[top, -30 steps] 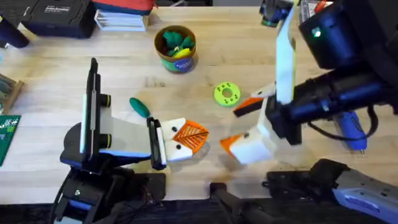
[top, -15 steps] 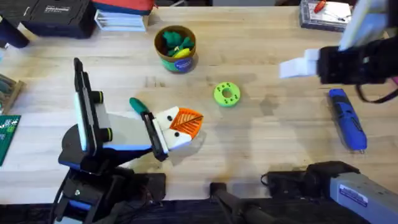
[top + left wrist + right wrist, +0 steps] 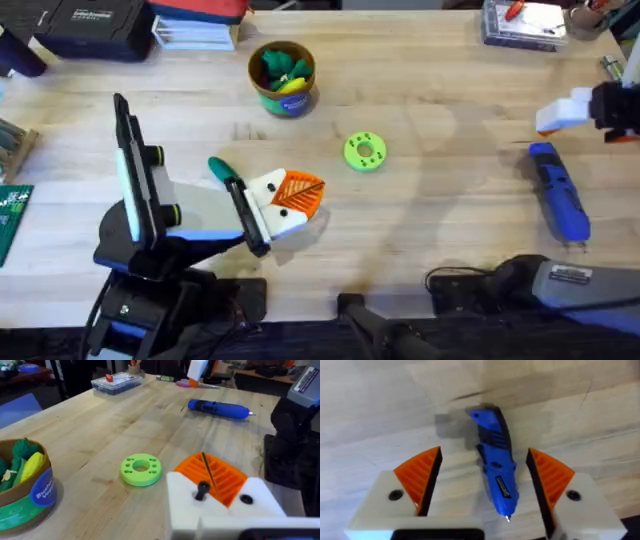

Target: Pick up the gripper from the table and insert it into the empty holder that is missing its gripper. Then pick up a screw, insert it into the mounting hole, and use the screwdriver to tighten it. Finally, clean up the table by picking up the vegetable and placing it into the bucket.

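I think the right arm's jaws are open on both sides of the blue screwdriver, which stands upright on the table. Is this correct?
Not entirely. The blue screwdriver does not stand upright; it lies flat on the table, as the overhead view shows. The rest holds: in the right wrist view the right gripper has its jaws open, one on each side of the screwdriver.

green disc (image 3: 141, 469), blue screwdriver (image 3: 218, 409), bucket (image 3: 25, 500)

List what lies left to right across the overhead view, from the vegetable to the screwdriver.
Small dark green toy vegetable → round brown-orange bucket → bright green round disc with holes → bright blue pen-shaped screwdriver.
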`<state>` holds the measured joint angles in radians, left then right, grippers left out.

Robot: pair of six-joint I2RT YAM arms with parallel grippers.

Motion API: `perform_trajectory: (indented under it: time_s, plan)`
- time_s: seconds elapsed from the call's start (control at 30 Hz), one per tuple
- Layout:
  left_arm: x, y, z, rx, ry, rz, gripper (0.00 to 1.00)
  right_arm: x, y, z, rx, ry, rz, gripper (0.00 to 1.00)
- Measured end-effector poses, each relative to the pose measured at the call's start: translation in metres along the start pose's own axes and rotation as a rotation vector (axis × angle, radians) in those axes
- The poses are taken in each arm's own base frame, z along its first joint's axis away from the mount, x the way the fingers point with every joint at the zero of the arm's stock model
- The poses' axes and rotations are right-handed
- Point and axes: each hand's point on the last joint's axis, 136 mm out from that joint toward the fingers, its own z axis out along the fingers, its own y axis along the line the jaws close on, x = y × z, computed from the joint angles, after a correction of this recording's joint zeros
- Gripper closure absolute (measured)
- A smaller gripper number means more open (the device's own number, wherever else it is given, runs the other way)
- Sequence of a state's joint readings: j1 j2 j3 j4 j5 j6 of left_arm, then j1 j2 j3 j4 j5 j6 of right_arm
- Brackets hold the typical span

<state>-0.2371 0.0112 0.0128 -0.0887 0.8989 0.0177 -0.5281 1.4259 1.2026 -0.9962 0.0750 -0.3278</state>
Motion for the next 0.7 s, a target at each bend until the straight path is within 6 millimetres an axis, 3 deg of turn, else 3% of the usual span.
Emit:
perform_trajectory:
  time_s: [0.27, 0.57, 0.7]
  plan:
    - [0.000, 0.000, 0.000, -0.003, 0.000, 0.000, 0.994, 0.042, -0.006, 0.028, -0.092, 0.226, -0.202, 0.007]
    - [0.000, 0.000, 0.000, -0.003, 0.000, 0.000, 0.994, 0.057, -0.015, 0.061, -0.174, 0.328, -0.315, 0.007]
    - [0.000, 0.000, 0.000, -0.003, 0.000, 0.000, 0.994, 0.052, -0.019, 0.071, -0.170, 0.319, -0.326, 0.008]
